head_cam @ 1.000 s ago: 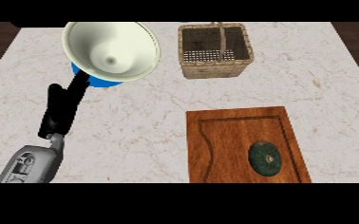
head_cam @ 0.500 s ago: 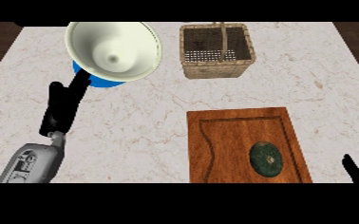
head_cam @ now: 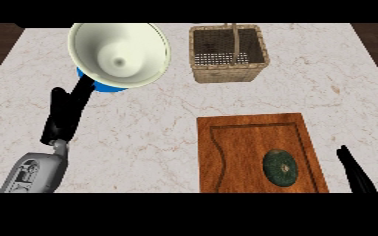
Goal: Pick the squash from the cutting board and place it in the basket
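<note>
- On the cutting board, toward its near right corner, lies the squash: dark green, round and ribbed, with a pale spot at its centre. Nothing touches it.
- The cutting board is reddish-brown wood with a groove cut inside its edge, and it sits on the near right part of the table, whose top is pale marble with fine veins.
- The right hand shows just to the right of the board at the view's lower right edge. Only straight black fingers are visible, close together and holding nothing, apart from the squash.
- The basket stands beyond the board near the table's far edge. It is square and woven, with a perforated floor and a thin handle arching over its opening.
- A large white bowl sits at the far left, left of the basket, over a blue base.
- The left hand rests at the left with straight fingers pointing up toward the blue base, holding nothing. Whether it touches the base is unclear. Its grey forearm enters from the lower left corner.
</note>
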{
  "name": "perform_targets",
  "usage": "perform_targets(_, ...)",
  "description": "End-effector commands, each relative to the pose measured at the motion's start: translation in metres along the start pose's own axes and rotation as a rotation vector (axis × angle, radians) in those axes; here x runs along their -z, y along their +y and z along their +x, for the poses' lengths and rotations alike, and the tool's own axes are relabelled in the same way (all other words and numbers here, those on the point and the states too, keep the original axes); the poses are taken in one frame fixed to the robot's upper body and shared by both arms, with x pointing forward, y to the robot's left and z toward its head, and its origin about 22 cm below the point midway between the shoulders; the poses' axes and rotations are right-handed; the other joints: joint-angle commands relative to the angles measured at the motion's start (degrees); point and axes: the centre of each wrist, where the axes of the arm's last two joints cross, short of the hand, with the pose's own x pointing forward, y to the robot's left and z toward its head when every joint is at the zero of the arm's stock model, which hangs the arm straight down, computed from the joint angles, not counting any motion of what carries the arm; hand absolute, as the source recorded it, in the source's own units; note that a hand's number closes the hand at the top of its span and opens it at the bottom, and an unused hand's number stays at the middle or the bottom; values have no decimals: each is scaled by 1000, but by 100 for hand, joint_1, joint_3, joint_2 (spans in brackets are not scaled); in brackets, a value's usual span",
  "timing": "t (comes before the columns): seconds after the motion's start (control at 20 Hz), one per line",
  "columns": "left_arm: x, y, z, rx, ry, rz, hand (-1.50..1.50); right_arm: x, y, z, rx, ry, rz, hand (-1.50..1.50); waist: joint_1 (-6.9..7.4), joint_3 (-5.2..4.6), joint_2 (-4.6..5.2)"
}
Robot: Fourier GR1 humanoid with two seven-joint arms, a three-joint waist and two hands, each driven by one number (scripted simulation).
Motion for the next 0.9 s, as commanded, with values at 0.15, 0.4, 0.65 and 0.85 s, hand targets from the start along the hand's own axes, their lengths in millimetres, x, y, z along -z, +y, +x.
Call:
perform_targets(0.15,4,15,-11,12,5,3,0,25,8,-11,-4,-5,10,-150,-4,1,4)
perform_targets(0.4,-6,8,-2,4,-8,6,0,30,45,1,5,-22,3,-150,5,1,-1)
perform_targets(0.65,-7,2,-2,6,-2,-4,0,39,46,2,-14,7,31,-150,9,1,0)
perform_targets(0.85,2,16,8,7,-5,8,0,38,46,-1,-21,31,72,-150,1,1,-1)
